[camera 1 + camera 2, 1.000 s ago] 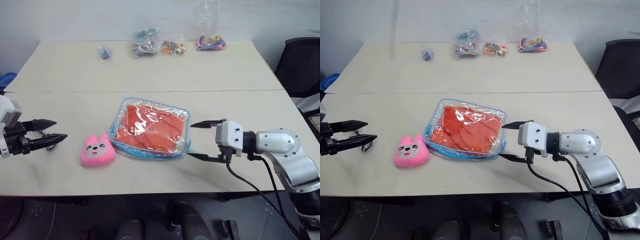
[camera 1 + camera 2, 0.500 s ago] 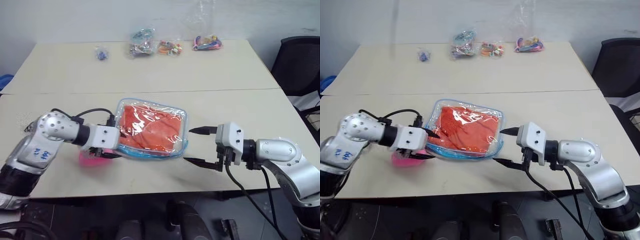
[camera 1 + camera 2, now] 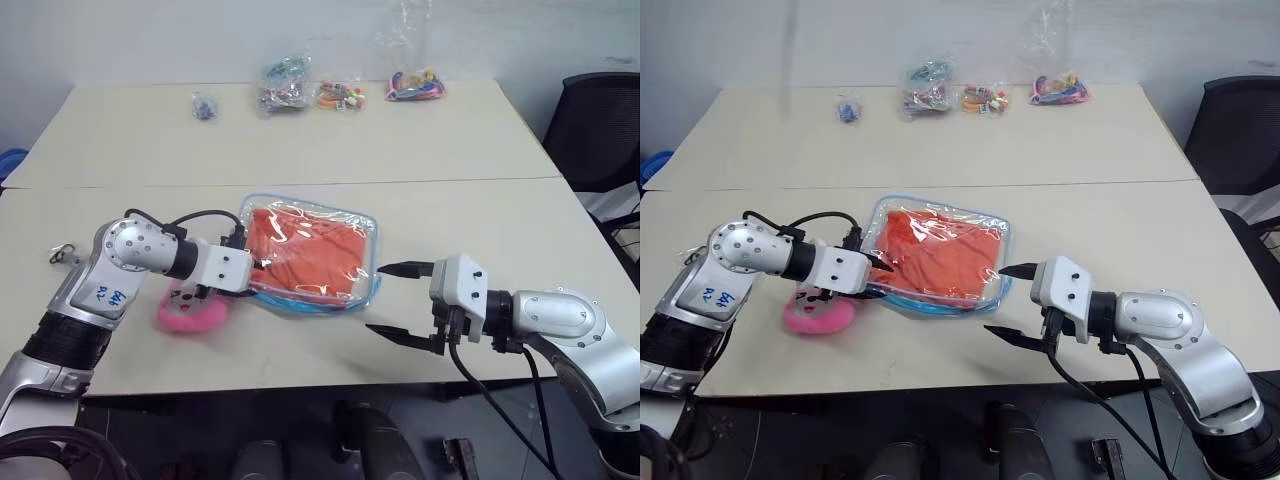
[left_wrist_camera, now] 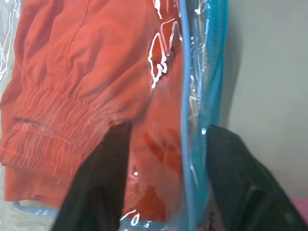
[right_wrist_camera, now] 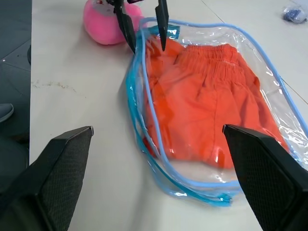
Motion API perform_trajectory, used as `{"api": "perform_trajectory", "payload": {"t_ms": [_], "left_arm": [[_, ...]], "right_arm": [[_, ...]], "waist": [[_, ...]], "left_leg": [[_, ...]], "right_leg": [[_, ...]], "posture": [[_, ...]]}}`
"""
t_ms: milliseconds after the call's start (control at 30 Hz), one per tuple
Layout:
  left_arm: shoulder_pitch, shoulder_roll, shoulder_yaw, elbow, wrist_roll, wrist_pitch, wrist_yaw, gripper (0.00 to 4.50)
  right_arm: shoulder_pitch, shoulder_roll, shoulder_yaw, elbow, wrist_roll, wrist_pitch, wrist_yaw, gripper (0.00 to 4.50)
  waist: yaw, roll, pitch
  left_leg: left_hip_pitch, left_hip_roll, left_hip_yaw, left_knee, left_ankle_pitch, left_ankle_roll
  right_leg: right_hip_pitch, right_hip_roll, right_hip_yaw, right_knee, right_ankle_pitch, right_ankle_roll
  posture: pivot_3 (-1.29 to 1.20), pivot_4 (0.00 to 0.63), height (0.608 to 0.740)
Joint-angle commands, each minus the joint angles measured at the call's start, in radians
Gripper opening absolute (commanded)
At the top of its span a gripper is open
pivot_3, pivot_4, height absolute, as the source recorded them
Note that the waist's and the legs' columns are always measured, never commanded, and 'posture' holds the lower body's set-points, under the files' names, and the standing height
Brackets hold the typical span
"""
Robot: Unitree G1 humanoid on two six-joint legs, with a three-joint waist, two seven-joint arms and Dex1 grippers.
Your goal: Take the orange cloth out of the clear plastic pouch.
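left gripper [image 5: 144, 26] arrived, fingers straddling pouch [image 3: 366, 283] edge.

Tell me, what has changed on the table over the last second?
The left gripper swung in over the pink plush toy to the clear plastic pouch, both fingers still outside. The right gripper stayed open nearby. The orange cloth remains inside.
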Motion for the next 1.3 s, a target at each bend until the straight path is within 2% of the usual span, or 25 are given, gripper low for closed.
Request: {"api": "perform_trajectory", "payload": {"t_ms": [33, 133, 233, 367, 567, 800, 967, 1100, 1200, 1300], "left_arm": [[-0.013, -0.003, 0.042, -0.016, -0.037, 0.03, -0.006, 0.87], [0.005, -0.026, 0.068, -0.073, -0.105, 0.163, -0.002, 0.03], [0.026, -0.064, 0.093, -0.152, -0.169, 0.365, 0.034, 0.03], [0.038, -0.164, 0.131, -0.237, -0.219, 0.607, 0.172, 0.03], [0.064, -0.209, 0.114, -0.328, -0.217, 0.705, 0.257, 0.03], [0.048, -0.28, 0.106, -0.375, -0.235, 0.767, 0.344, 0.0], [0.043, -0.28, 0.087, -0.394, -0.231, 0.763, 0.351, 0.0], [0.052, -0.276, 0.083, -0.4, -0.234, 0.761, 0.355, 0.0], [0.052, -0.277, 0.081, -0.4, -0.234, 0.762, 0.36, 0.0], [0.054, -0.279, 0.08, -0.403, -0.233, 0.763, 0.366, 0.0]], "right_arm": [[-0.002, -0.012, -0.031, -0.04, 0.017, -0.005, -0.006, 4.5], [-0.007, -0.01, -0.03, -0.039, 0.016, -0.008, -0.007, 4.5], [-0.015, -0.006, -0.03, -0.043, 0.024, -0.004, -0.009, 4.5], [-0.019, 0.0, -0.03, -0.049, 0.038, 0.003, -0.016, 4.5], [-0.012, 0.001, -0.003, -0.054, 0.028, -0.009, -0.021, 4.5], [-0.035, 0.047, 0.113, 0.041, -0.118, -0.073, -0.073, 2.1], [-0.115, 0.108, 0.208, 0.165, -0.288, -0.136, -0.157, 0.42], [-0.178, 0.15, 0.263, 0.276, -0.405, -0.214, -0.2, 0.42], [-0.192, 0.171, 0.294, 0.324, -0.458, -0.249, -0.206, 1.06], [-0.193, 0.197, 0.317, 0.344, -0.503, -0.266, -0.22, 2.04]], "waist": [[-0.001, 0.0, 0.0], [-0.001, 0.0, 0.0], [-0.001, 0.0, 0.0], [0.0, 0.0, 0.0], [-0.003, -0.001, 0.0], [-0.001, -0.001, -0.001], [-0.004, -0.001, -0.001], [-0.003, -0.001, -0.001], [-0.002, -0.001, -0.001], [-0.003, -0.001, -0.001]], "left_leg": [[0.0, 0.0, 0.0, 0.0, 0.0, 0.0], [0.0, 0.0, 0.0, 0.0, 0.0, 0.0], [0.0, 0.0, 0.0, 0.0, 0.0, 0.0], [0.0, 0.0, 0.0, 0.0, 0.0, 0.0], [0.001, 0.0, 0.0, 0.001, 0.0, -0.001], [0.001, 0.0, 0.0, 0.001, 0.001, -0.001], [0.002, 0.0, 0.001, 0.001, 0.001, -0.002], [0.001, 0.0, 0.001, 0.001, 0.001, -0.002], [0.001, 0.0, 0.001, 0.002, 0.001, -0.002], [0.001, 0.0, 0.001, 0.002, 0.001, -0.002]], "right_leg": [[0.0, 0.0, 0.0, 0.0, 0.0, 0.0], [0.0, 0.0, 0.0, 0.0, 0.0, 0.0], [0.0, 0.0, 0.0, 0.0, 0.0, 0.0], [0.0, 0.0, 0.001, 0.0, 0.0, 0.0], [0.0, 0.0, 0.002, 0.001, 0.0, 0.0], [0.001, -0.001, 0.002, 0.002, 0.0, 0.0], [0.0, 0.0, 0.003, 0.003, 0.0, 0.0], [0.0, -0.001, 0.003, 0.003, 0.0, 0.0], [0.0, -0.001, 0.003, 0.003, 0.0, 0.0], [0.0, -0.001, 0.003, 0.003, 0.0, 0.0]], "posture": [[0.0, 0.15, 0.74], [0.0, 0.15, 0.74], [0.0, 0.15, 0.74], [0.0, 0.15, 0.74], [0.0, 0.15, 0.74], [0.0, 0.15, 0.74], [0.0, 0.15, 0.74], [0.0, 0.15, 0.74], [0.0, 0.15, 0.74], [0.0, 0.15, 0.74]]}}
